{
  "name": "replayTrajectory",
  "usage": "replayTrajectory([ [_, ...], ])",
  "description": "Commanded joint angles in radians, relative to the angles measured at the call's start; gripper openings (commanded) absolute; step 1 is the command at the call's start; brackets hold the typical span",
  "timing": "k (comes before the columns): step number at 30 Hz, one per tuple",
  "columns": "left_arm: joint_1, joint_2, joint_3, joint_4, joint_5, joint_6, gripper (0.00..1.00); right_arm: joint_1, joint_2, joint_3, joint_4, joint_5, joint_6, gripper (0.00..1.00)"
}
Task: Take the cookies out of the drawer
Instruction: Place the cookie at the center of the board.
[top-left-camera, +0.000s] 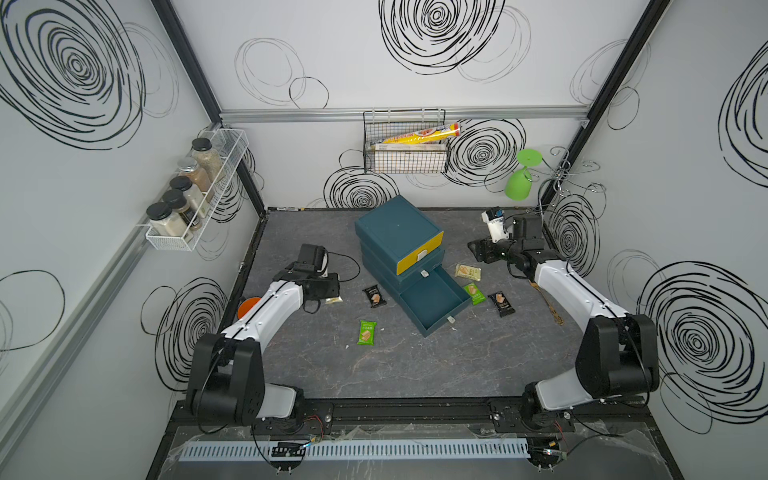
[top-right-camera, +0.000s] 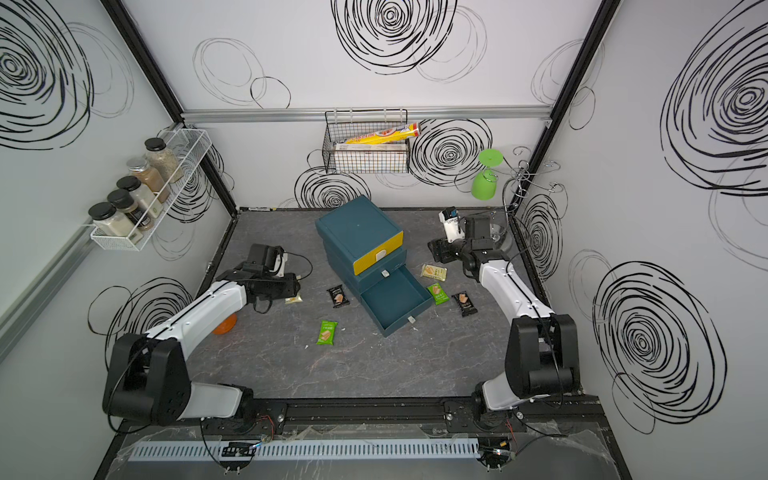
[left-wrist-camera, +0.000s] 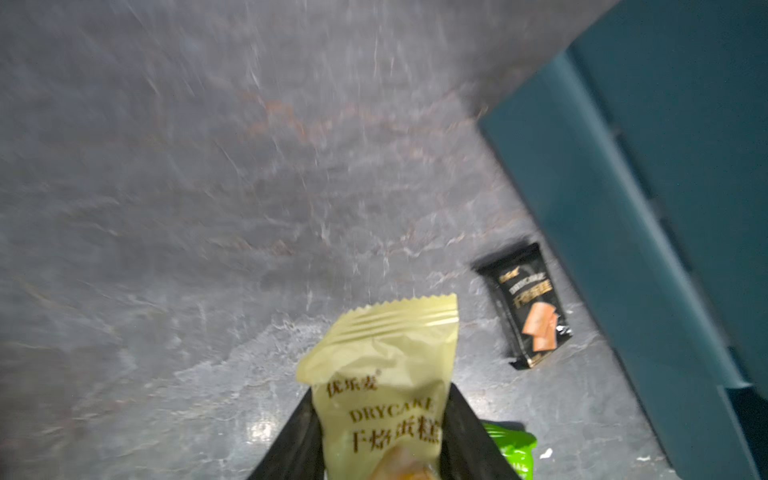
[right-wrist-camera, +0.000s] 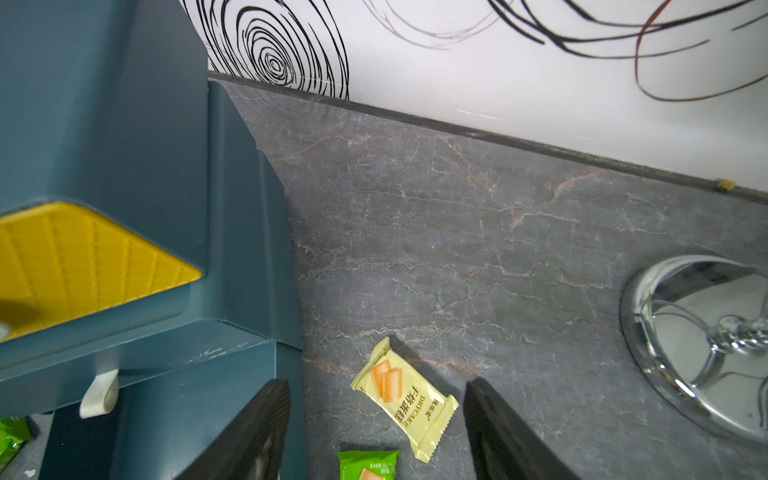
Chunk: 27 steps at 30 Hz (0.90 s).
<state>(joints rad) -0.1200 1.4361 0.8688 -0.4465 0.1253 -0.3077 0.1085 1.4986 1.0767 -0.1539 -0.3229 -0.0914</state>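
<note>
The teal drawer unit (top-left-camera: 399, 232) has its bottom drawer (top-left-camera: 432, 299) pulled out, and nothing shows inside. My left gripper (left-wrist-camera: 382, 432) is shut on a cream cookie packet (left-wrist-camera: 386, 374), held low over the table left of the unit (top-left-camera: 333, 300). A black packet (top-left-camera: 374, 296) and a green one (top-left-camera: 366, 332) lie on the left side. On the right lie a cream packet (top-left-camera: 468, 272), a green packet (top-left-camera: 475, 293) and a black packet (top-left-camera: 501, 303). My right gripper (right-wrist-camera: 374, 432) is open above the cream packet (right-wrist-camera: 401, 397), holding nothing.
A spice rack (top-left-camera: 195, 195) hangs on the left wall and a wire basket (top-left-camera: 405, 149) on the back wall. A chrome stand (right-wrist-camera: 706, 345) carrying a green cup (top-left-camera: 519, 178) fills the back right corner. An orange object (top-left-camera: 247, 307) lies under my left arm.
</note>
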Motion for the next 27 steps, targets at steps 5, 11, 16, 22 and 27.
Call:
replayTrajectory([
  [5, 0.01, 0.105, -0.037, 0.178, 0.033, -0.052, 0.42, -0.002, -0.057, -0.048, 0.048, -0.042, 0.05, 0.71],
  [11, 0.007, 0.15, -0.062, 0.209, 0.037, -0.05, 0.74, -0.001, -0.095, -0.092, 0.059, -0.076, 0.107, 0.71],
  [16, 0.001, 0.078, -0.022, 0.184, 0.033, -0.057, 0.95, -0.001, -0.14, -0.119, 0.015, -0.08, 0.221, 0.64],
  [22, -0.002, -0.022, 0.175, 0.114, 0.015, -0.045, 0.99, -0.001, -0.249, -0.182, -0.087, -0.162, 0.309, 0.36],
  [27, 0.008, 0.052, 0.423, 0.076, -0.005, 0.009, 0.92, -0.001, -0.375, -0.32, -0.142, -0.143, 0.349, 0.06],
])
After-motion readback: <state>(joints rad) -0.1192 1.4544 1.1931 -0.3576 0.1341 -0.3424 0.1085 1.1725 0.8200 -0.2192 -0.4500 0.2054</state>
